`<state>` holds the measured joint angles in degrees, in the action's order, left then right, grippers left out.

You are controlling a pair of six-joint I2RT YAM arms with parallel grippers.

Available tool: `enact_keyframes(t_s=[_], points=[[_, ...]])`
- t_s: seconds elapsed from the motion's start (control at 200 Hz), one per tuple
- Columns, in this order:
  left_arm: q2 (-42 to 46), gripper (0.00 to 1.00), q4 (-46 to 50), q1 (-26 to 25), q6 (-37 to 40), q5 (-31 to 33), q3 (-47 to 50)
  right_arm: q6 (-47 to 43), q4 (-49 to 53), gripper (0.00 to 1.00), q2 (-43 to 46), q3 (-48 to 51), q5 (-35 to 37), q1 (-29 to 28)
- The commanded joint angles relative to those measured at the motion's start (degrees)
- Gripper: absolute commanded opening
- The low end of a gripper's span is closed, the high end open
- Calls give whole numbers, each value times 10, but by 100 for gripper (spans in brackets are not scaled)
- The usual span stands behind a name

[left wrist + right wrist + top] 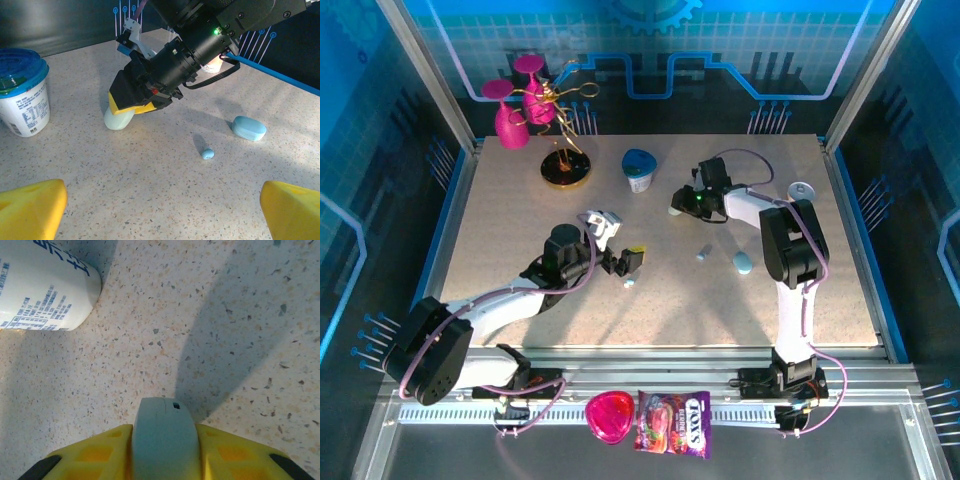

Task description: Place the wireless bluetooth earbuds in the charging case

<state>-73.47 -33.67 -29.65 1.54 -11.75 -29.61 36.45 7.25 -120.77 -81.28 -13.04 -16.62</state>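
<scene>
Right gripper (680,206), from above, clasps the pale mint-white plastic charging case (675,211); our left gripper (626,262) gapes wide beside a tiny pale-blue plastic earbud (629,283). Left wrist: another earbud (207,153) lies well apart. Right wrist: pads (95,452) hug the case; we should steady it, unsqueezed.

Speckled tabletop (500,205), blue-lit walls (770,35)

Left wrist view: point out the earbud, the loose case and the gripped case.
Earbud (207,153), left wrist view, rounded body.
Loose case (248,128), left wrist view, top face.
Gripped case (118,120), left wrist view, exposed lower end.
</scene>
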Motion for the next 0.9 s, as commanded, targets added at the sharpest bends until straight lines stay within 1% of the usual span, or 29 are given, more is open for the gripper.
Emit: enact_keyframes(t_s=[0.0, 0.055, 0.105, 0.19, 0.315, 0.45, 0.6, 0.625, 0.66, 0.715, 0.805, 0.896], points=[[0, 99, -6, -5, -6, 1, -19, -20, 31, 34, -7, -8, 12, 8], [-1, 99, -6, -5, -5, 1, -19, -24, 35, 36, 2, -5, 18, 9], [0, 99, -7, -6, -6, -1, -19, -29, 35, 40, 15, 3, 27, 12], [1, 99, -9, -6, -4, -5, -19, -41, 33, 51, 44, 24, 36, 18], [2, 99, -28, -6, 2, -30, -13, -65, 36, 64, 95, 67, 58, 28], [0, 99, -55, -6, 13, -79, -9, -113, 48, 76, 181, 139, 114, 33], [-13, 99, -89, -11, 29, -119, -9, -152, 71, 89, 302, 238, 172, 37], [-16, 99, -93, -11, 31, -126, -11, -155, 80, 93, 322, 253, 187, 38], [-22, 99, -99, -13, 33, -134, -13, -157, 93, 94, 348, 273, 203, 40], [-31, 99, -111, -14, 36, -147, -17, -159, 109, 95, 385, 302, 209, 48], [-48, 99, -132, -18, 34, -163, -23, -153, 142, 95, 433, 344, 203, 65], [-63, 99, -147, -19, 27, -173, -32, -147, 156, 95, 461, 378, 186, 74]])
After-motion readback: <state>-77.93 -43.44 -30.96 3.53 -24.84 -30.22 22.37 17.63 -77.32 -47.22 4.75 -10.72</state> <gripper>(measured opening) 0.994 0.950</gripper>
